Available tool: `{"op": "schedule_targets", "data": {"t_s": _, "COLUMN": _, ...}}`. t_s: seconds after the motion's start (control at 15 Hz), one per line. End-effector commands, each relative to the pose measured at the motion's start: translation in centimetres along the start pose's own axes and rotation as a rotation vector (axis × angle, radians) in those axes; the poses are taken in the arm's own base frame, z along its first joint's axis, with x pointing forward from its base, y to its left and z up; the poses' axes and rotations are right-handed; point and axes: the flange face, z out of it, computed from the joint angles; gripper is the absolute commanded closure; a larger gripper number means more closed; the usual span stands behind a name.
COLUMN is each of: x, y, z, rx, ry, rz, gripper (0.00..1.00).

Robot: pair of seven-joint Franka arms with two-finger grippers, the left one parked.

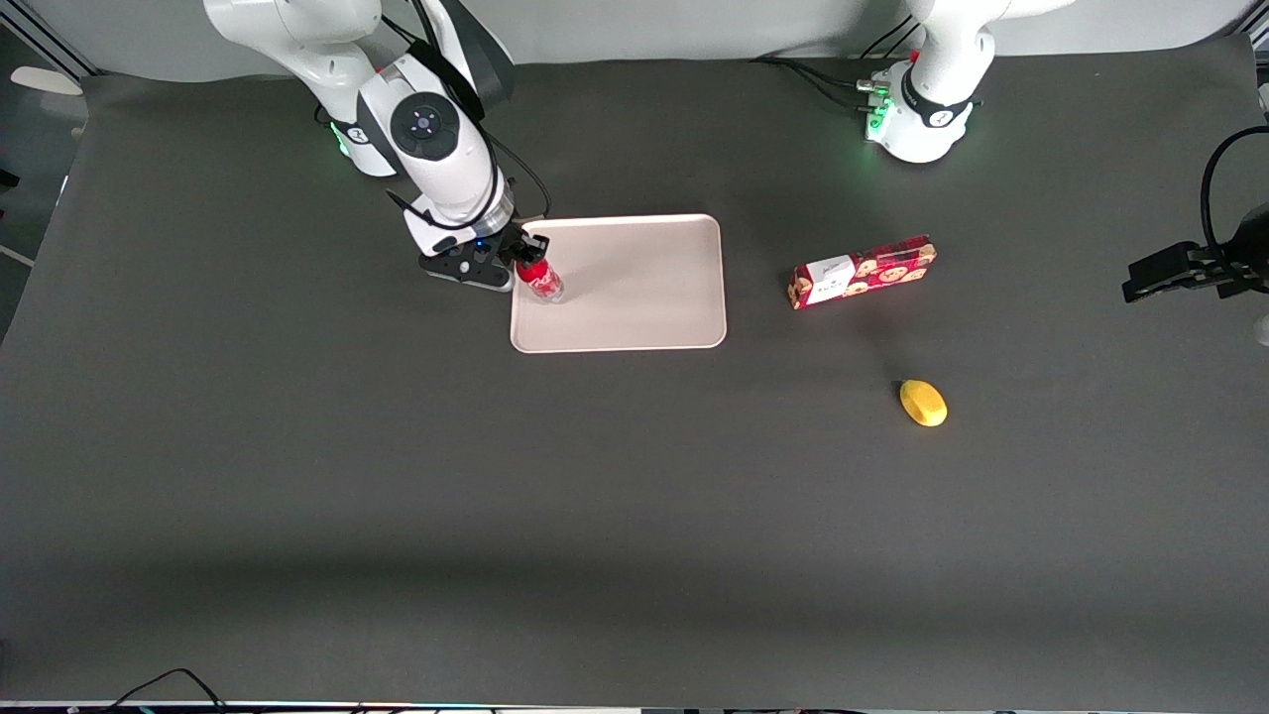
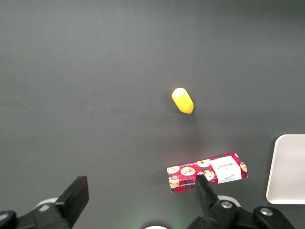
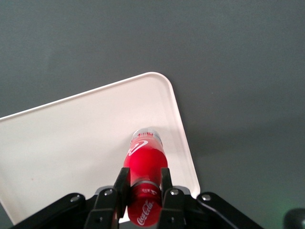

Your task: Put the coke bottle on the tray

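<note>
fingers point(image 3: 122, 183) of gripper point(image 3: 143, 183) clamp coke bottle point(image 3: 144, 162) over tray point(image 3: 71, 143).

The coke bottle point(image 3: 144, 160) looks glossy red, with a silvery base. The tray point(image 1: 634, 297) is smooth, matt, pale plastic. The worktop point(image 1: 397, 496) is matt dark cloth-like sheet. The end effector point(image 3: 143, 183) gripping the bottle is matt black plastic.

a dark grey matte table point(image 1: 297, 476) fills the view, a pale wall point(image 1: 634, 25) along its edge.

Even, bright overhead light; soft shadow band across table point(image 1: 634, 555) near front camera; frames sharp.
</note>
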Motion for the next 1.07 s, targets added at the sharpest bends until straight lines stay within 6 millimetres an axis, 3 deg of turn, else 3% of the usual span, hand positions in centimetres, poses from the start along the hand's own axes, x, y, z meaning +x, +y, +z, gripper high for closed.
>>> {"op": "schedule_targets", "data": {"t_s": 0.0, "x": -0.1, "y": -0.4, "z": 0.7, "rx": -0.005, "ry": 0.021, "rz": 0.023, "gripper": 0.80}}
{"op": "schedule_targets", "data": {"t_s": 0.13, "x": 0.0, "y": -0.3, "z": 0.7, "rx": -0.006, "ry": 0.018, "rz": 0.024, "gripper": 0.10}}
{"op": "schedule_targets", "data": {"t_s": 0.2, "x": 0.0, "y": -0.3, "z": 0.7, "rx": -0.008, "ry": 0.016, "rz": 0.024, "gripper": 0.00}}
{"op": "schedule_targets", "data": {"t_s": 0.33, "x": 0.0, "y": -0.5, "z": -0.1, "rx": -0.005, "ry": 0.026, "rz": 0.019, "gripper": 0.00}}
{"op": "schedule_targets", "data": {"t_s": 0.47, "x": 0.9, "y": -0.5, "z": -3.1, "rx": -0.020, "ry": 0.029, "rz": 0.024, "gripper": 0.00}}
{"op": "schedule_targets", "data": {"t_s": 0.6, "x": 2.1, "y": -0.1, "z": -8.5, "rx": -0.044, "ry": 0.031, "rz": -0.001, "gripper": 0.00}}
{"op": "schedule_targets", "data": {"t_s": 0.67, "x": 3.6, "y": 1.0, "z": -11.8, "rx": -0.047, "ry": 0.032, "rz": -0.003, "gripper": 0.00}}
{"op": "schedule_targets", "data": {"t_s": 0.87, "x": 7.3, "y": 4.9, "z": -20.1, "rx": -0.052, "ry": 0.004, "rz": -0.071, "gripper": 0.00}}
{"op": "schedule_targets", "data": {"t_s": 1.0, "x": 9.8, "y": 9.0, "z": -24.3, "rx": -0.046, "ry": -0.014, "rz": -0.081, "gripper": 0.00}}
